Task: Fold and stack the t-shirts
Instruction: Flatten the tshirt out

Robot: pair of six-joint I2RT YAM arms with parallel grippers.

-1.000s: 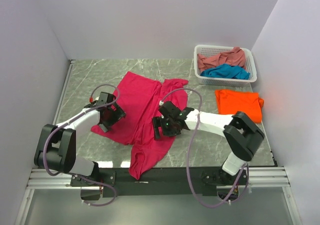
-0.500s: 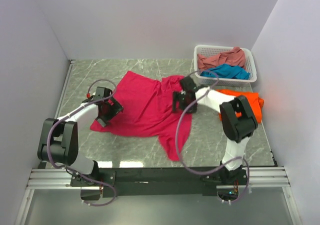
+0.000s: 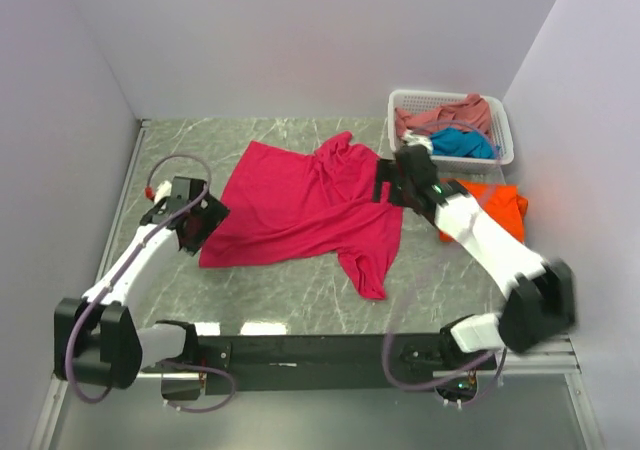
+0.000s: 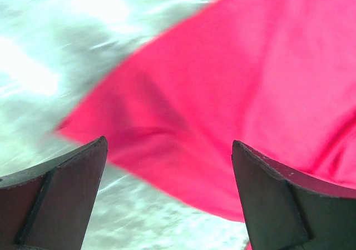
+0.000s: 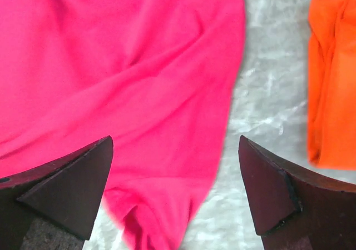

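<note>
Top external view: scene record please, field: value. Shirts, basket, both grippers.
magenta shirt: spread on table, wrinkled, not folded
orange shirt: compact, looks folded, on table right of magenta shirt, partly hidden by right arm
basket: far right corner, holds salmon shirt and teal shirt, both bunched
left gripper: jaws open, nothing held, over magenta shirt's left edge
right gripper: jaws open, nothing held, over magenta shirt's right edge
</note>
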